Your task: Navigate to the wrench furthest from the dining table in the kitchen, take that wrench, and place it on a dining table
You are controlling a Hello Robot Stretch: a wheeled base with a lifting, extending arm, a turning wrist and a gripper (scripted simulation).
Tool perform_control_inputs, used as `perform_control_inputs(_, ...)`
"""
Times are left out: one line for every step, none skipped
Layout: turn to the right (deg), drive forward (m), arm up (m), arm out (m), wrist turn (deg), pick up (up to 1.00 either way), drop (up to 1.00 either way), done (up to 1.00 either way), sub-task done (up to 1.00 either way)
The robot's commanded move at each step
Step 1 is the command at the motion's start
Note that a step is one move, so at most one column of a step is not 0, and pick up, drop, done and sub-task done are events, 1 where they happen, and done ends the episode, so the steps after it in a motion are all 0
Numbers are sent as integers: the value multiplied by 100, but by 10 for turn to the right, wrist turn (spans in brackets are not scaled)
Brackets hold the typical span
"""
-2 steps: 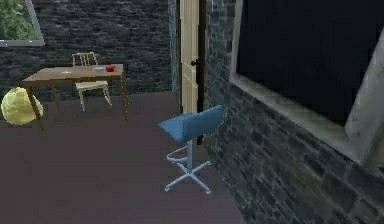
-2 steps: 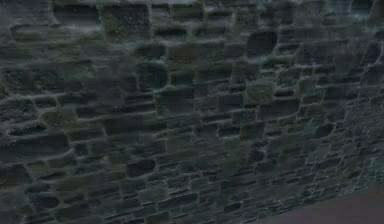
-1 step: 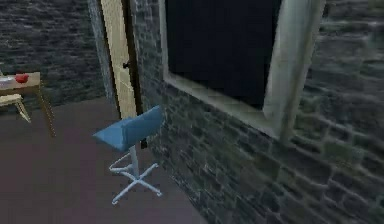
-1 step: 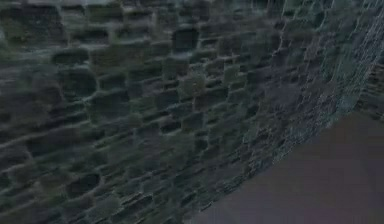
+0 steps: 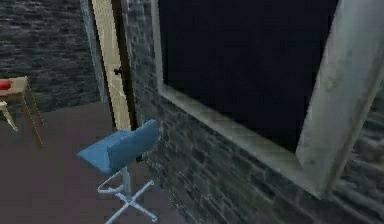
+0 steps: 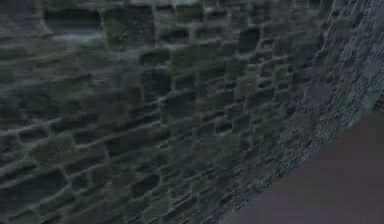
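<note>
One wrench is the target, but where it lies I can't tell from these views. Going by the task it's somewhere in the kitchen, far from the dining table, so I judge this to be the nav leg. Gripper state: can't tell, apart or together.

Handling, as a guess: a wrench is stiff steel, heavy for its size, smooth & a bit slippery, not fragile. Best hold is prob. across the shank near the middle, so the weight balances and it doesn't swing or slide out by the head end. Lying flat it sits low, so the fingers would need to come down close to the surface, either side of the narrow handle. Set-down can be firm: no breakage risk, only a clatter or skid.

Fwd view: blue swivel chair (image 5: pixel 120 150) just beside a dark stone wall (image 5: pixel 200 160), w/ a big dark window (image 5: pixel 240 65) in a pale frame (image 5: pixel 345 90) above and to the right. A pale wooden door (image 5: pixel 113 60) stands beyond the chair. At the left edge is a small wooden table (image 5: pixel 22 95) w/ a red thing (image 5: pixel 5 85) on top. It could be a bowl or fruit, too small to tell, so contents unknown. Arm side view: stone wall (image 6: pixel 150 100) close by, strip of floor (image 6: pixel 340 185) at lower right.
</note>
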Motion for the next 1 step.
perform_control_inputs(-450,0,0,0,0,0,0,0,0)
